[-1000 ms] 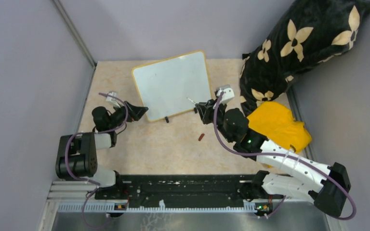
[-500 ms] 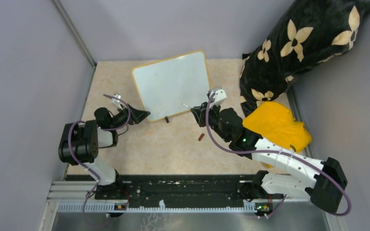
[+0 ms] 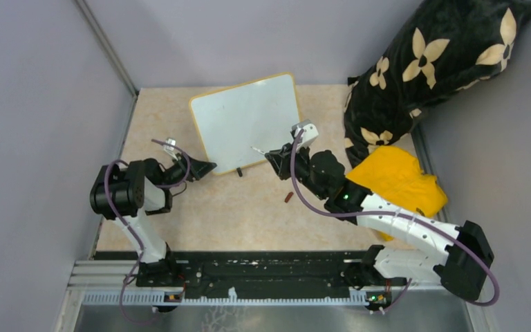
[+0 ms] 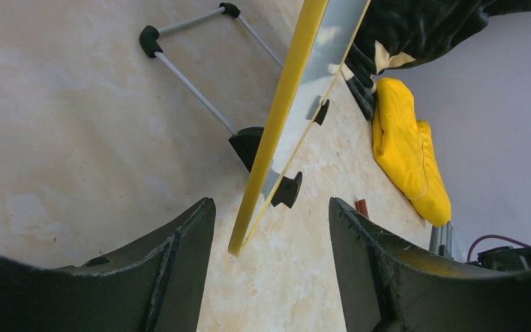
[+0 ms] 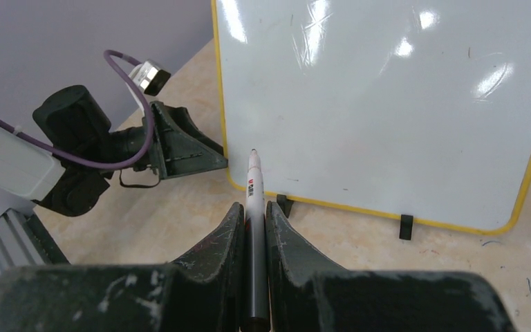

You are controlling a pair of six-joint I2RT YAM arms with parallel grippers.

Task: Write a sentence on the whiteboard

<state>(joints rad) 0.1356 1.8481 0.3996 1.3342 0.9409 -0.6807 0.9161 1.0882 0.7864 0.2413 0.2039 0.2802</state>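
Left gripper fingers apart, straddling whiteboard yellow-framed lower corner, gap visible each side. Right gripper clamped on marker, tip pointing at the board face just ahead of the fingers, near the same corner; contact unclear. Board propped on wire stand.
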